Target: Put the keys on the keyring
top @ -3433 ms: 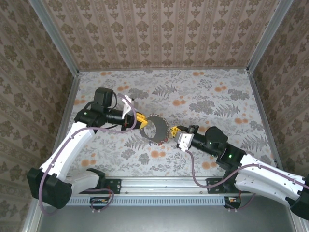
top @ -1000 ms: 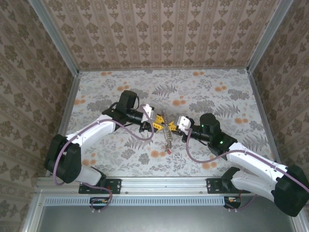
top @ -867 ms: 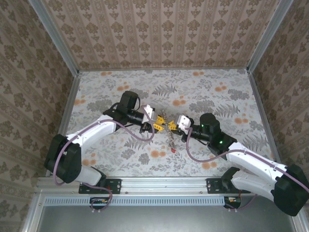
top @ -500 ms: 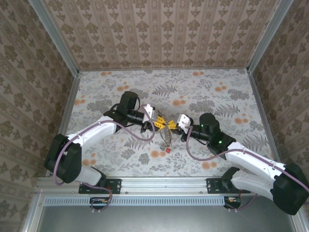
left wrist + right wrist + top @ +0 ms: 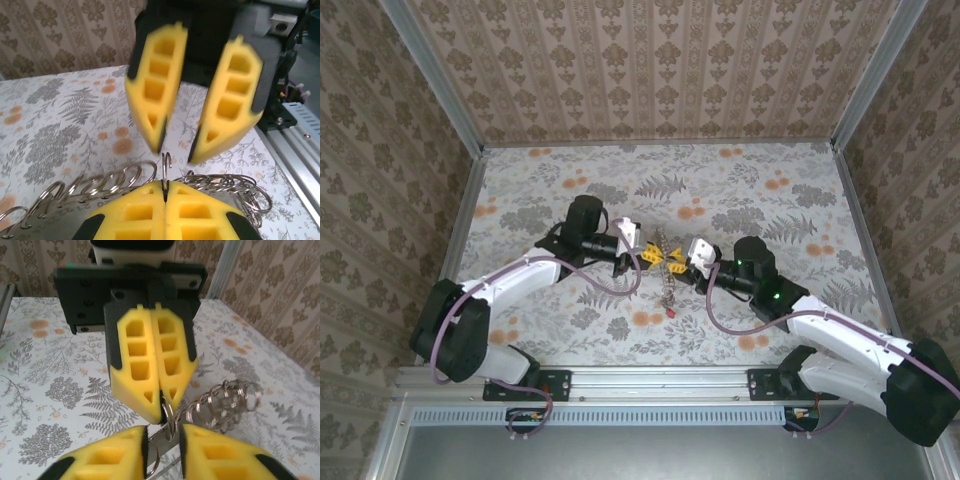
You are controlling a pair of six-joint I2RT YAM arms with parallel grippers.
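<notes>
Left claw pinched tight on one wire loop of the keyring; right claw opposite, spread apart, above the floral bench.

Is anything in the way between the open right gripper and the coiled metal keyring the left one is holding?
Nothing visible. The coiled grey metal keyring pokes out of the shut left gripper, directly facing the open right gripper.

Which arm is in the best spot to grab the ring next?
The right, probably. Its claw is open with the keyring's wire between its fingers, so it only needs to close. The left claw is shut on the keyring.
</notes>
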